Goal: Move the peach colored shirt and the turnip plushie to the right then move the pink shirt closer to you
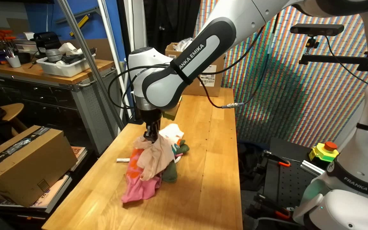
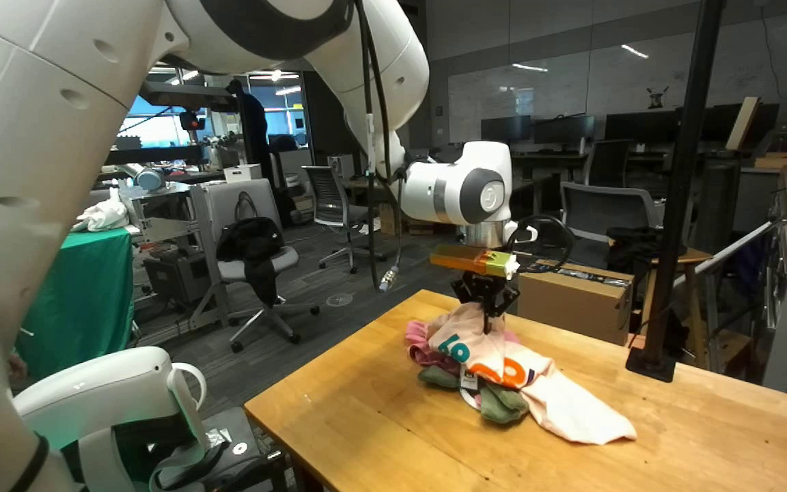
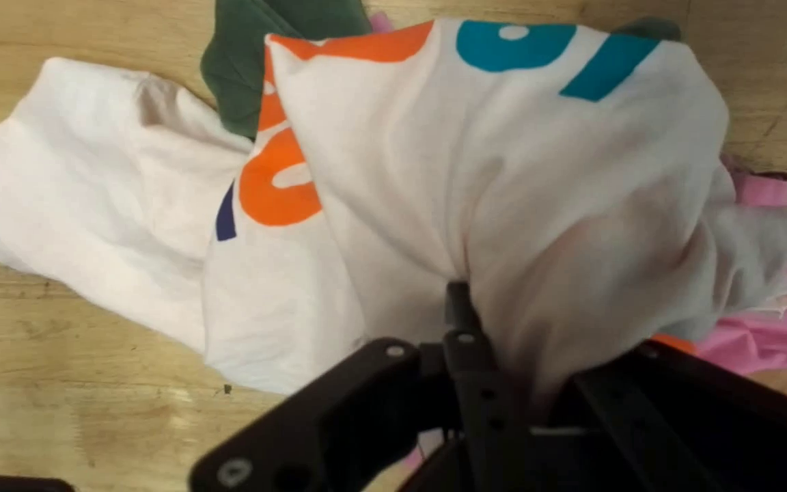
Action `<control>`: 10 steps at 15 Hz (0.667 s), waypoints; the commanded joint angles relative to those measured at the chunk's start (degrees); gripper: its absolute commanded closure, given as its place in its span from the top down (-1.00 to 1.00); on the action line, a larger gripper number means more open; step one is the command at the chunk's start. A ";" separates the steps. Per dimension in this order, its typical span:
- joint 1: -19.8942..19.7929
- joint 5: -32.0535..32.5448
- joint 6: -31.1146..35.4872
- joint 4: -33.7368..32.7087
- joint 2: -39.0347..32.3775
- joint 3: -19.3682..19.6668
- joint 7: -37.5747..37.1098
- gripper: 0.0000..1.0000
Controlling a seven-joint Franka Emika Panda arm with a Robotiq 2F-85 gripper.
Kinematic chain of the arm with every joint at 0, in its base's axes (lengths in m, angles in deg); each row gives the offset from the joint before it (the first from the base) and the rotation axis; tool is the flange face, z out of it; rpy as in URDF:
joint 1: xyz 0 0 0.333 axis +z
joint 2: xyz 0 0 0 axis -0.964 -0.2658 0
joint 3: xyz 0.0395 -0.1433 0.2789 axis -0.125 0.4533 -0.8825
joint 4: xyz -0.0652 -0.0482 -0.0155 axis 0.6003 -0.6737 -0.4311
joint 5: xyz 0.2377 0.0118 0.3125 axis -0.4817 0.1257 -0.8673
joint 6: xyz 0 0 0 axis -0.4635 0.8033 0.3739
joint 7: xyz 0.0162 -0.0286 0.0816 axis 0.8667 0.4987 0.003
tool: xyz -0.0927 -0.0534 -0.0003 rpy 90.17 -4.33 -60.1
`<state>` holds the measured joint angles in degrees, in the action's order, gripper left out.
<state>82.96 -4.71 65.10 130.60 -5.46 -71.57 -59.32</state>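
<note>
The peach colored shirt (image 1: 157, 156) is bunched on top of a pile on the wooden table, and one end trails flat in an exterior view (image 2: 574, 410). My gripper (image 1: 151, 136) points down and pinches its cloth, also in an exterior view (image 2: 488, 320) and the wrist view (image 3: 472, 301); folds hide one fingertip. The pink shirt (image 1: 142, 189) lies partly under it, with edges in an exterior view (image 2: 421, 345) and the wrist view (image 3: 769, 342). The turnip plushie shows mainly green leaves (image 1: 170, 173), also in the wrist view (image 3: 236, 89); its body is mostly covered.
A short white rod (image 1: 123, 160) lies beside the pile. A cardboard box (image 1: 216, 86) stands at the table's far end. A black pole (image 2: 680, 171) is mounted at the table's edge. A cardboard box (image 1: 27, 163) is beside the table.
</note>
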 commanded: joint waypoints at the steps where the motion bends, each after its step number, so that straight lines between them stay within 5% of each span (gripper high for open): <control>1: 0.38 1.45 -1.65 1.07 3.91 0.90 -0.62 -1.00; 10: 0.65 7.88 0.79 -0.33 13.43 4.56 -6.21 -0.93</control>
<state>82.94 0.02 65.16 130.24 4.08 -68.60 -62.07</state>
